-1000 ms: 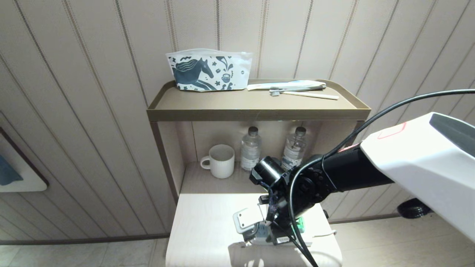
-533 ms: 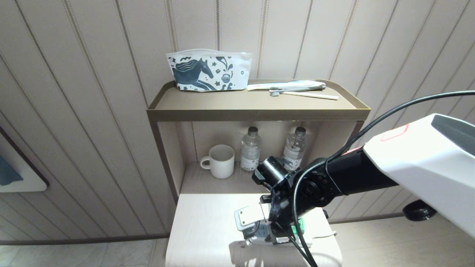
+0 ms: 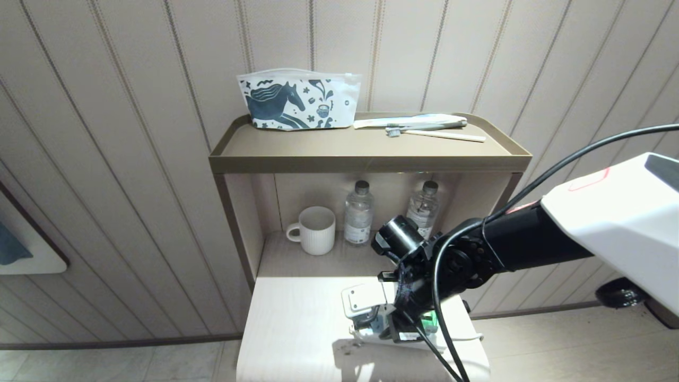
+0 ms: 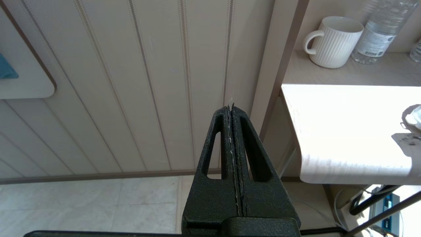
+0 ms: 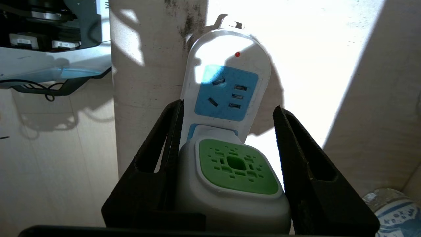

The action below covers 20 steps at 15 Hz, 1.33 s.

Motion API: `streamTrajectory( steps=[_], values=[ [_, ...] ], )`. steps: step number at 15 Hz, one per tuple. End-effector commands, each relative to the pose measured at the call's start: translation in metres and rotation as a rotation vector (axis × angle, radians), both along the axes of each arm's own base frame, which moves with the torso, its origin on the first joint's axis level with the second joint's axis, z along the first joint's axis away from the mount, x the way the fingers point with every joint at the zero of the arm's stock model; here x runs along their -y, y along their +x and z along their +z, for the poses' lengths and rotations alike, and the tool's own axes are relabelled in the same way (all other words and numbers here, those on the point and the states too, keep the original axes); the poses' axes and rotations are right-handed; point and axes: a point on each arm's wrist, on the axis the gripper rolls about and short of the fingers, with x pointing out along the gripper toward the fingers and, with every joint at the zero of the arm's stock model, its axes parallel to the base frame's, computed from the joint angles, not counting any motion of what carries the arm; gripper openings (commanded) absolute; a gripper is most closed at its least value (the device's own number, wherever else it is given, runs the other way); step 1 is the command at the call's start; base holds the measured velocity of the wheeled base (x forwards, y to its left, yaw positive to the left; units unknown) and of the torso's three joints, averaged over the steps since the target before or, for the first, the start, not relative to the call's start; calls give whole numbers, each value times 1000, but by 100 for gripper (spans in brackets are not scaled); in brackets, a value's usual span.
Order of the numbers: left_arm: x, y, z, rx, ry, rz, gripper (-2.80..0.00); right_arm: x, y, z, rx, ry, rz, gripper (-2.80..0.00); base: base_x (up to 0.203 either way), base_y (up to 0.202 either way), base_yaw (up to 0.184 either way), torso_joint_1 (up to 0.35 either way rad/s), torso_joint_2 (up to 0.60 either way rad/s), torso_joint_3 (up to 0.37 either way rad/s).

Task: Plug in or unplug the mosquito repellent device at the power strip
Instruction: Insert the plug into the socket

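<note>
Pale wood table (image 3: 297, 329): right end effector (image 5: 227, 158) clamps white-and-green mosquito repellent device (image 5: 232, 179), seated on white power strip (image 5: 227, 82) near front edge. Left end effector (image 4: 232, 154) clenched, parked off-table.

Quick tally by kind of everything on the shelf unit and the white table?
Pouch: 1
Toothbrush: 1
Toothpaste tube: 1
Mug: 1
Water bottles: 2
Power strip: 1
Mosquito repellent device: 1
Total: 8
</note>
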Motion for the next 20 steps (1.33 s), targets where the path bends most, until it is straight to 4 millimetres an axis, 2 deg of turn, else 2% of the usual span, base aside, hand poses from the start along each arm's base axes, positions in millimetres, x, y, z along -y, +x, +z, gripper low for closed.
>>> streamTrajectory(
  steps=[1,9,20],
  values=[
    [0,0,1,1,0,-1,-280,-1,0,8,25,12,13,-280,0,0,0,0,0,0],
    [0,0,0,-2,0,0,-280,1,-4,-1,9,-32,43,-280,0,0,0,0,0,0],
    [0,0,0,-2,0,-1,-280,1,-8,-2,54,-147,33,-280,0,0,0,0,0,0]
  ],
)
